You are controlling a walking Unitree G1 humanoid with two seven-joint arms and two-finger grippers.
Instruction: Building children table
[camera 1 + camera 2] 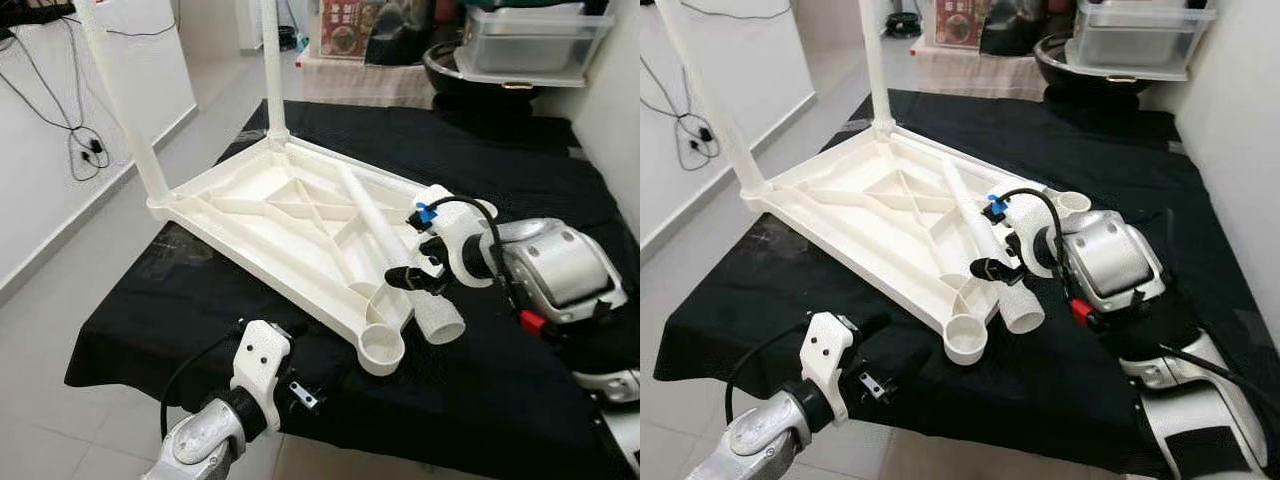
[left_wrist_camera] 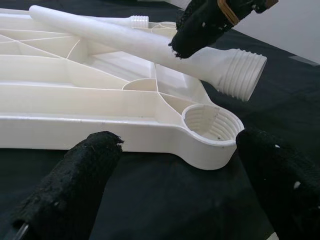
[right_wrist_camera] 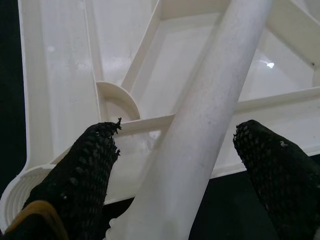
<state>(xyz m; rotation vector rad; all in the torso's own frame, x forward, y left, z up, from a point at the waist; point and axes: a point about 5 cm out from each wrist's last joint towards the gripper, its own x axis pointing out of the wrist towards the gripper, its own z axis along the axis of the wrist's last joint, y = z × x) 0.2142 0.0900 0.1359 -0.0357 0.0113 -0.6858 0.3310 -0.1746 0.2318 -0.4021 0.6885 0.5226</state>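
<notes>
The white plastic table top (image 1: 270,215) lies upside down on a black cloth. Two white legs (image 1: 130,110) (image 1: 272,70) stand upright in its far corner sockets. A loose white leg (image 1: 375,225) lies across the underside, its threaded end (image 2: 240,70) sticking out past the near edge. My right gripper (image 3: 180,165) is open, one finger on each side of this leg without pressing it. The empty threaded corner socket (image 2: 210,125) sits just in front of my left gripper (image 2: 175,145), which is open and low over the cloth, holding nothing.
The black cloth (image 1: 480,400) covers the work surface, whose front edge runs by my left arm. A clear storage box (image 1: 525,40) and a dark bowl stand at the back right. Cables (image 1: 85,145) hang on the left wall above bare floor.
</notes>
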